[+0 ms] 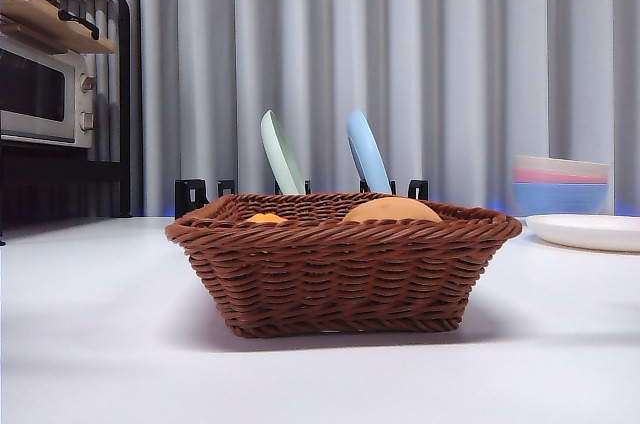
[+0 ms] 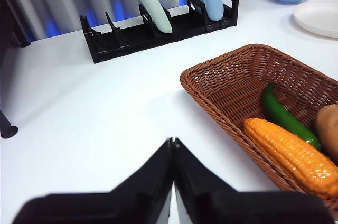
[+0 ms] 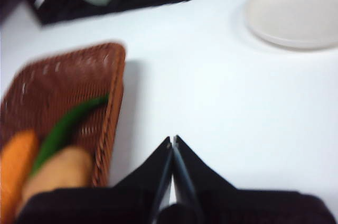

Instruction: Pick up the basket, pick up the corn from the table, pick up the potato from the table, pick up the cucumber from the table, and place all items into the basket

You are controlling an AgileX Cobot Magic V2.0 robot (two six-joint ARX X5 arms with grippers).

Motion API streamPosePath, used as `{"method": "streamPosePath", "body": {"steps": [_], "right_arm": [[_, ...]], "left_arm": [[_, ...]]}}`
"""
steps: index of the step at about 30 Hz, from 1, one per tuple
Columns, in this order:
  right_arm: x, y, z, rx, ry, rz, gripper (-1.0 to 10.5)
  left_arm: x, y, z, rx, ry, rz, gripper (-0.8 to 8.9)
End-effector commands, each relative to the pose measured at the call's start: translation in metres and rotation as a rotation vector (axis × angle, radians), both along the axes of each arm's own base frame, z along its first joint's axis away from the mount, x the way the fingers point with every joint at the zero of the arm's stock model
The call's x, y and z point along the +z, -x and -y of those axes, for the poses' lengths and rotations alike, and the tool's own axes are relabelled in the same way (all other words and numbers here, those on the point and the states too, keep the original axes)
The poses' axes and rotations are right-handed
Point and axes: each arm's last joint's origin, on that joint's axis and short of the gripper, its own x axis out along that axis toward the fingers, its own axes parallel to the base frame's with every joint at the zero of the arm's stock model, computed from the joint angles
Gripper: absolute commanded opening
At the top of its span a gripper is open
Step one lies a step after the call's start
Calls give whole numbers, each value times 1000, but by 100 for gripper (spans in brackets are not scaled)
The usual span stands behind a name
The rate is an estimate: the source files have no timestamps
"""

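The brown wicker basket (image 1: 340, 264) stands in the middle of the white table (image 1: 100, 344). Inside it lie the corn (image 2: 293, 155), the green cucumber (image 2: 282, 115) and the tan potato (image 2: 330, 129), side by side. From the front only the potato's top (image 1: 392, 210) and a bit of the corn (image 1: 266, 217) show over the rim. My left gripper (image 2: 172, 145) is shut and empty, above the table beside the basket (image 2: 237, 86). My right gripper (image 3: 172, 142) is shut and empty, over bare table beside the basket (image 3: 63, 102). The right wrist view is blurred.
A black dish rack (image 2: 158, 26) with a pale green plate (image 1: 281, 152) and a blue plate (image 1: 367, 151) stands behind the basket. Stacked bowls (image 1: 561, 184) and a white plate (image 1: 590, 231) sit at the right. A microwave (image 1: 45, 94) stands on a shelf at the far left.
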Motion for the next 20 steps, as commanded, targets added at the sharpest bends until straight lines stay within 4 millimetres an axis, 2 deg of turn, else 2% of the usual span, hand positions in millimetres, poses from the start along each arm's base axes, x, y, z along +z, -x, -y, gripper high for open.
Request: {"method": "streamPosePath", "body": {"steps": [1, 9, 11, 16, 20], "right_arm": [[1, 0, 0, -57, -124, -15, 2], [0, 0, 0, -57, -123, -17, 2], [0, 0, 0, -57, -123, -17, 2], [0, 0, 0, -57, -122, -18, 2], [0, 0, 0, -57, -122, -18, 2]], "left_arm": [[-1, 0, 0, 5, 9, -10, -2], [-1, 0, 0, 12, 5, -10, -2], [-2, 1, -1, -2, -56, 0, -2], [4, 3, -15, 82, -70, 76, -2], [0, 2, -26, 72, -22, 126, -2]]}}
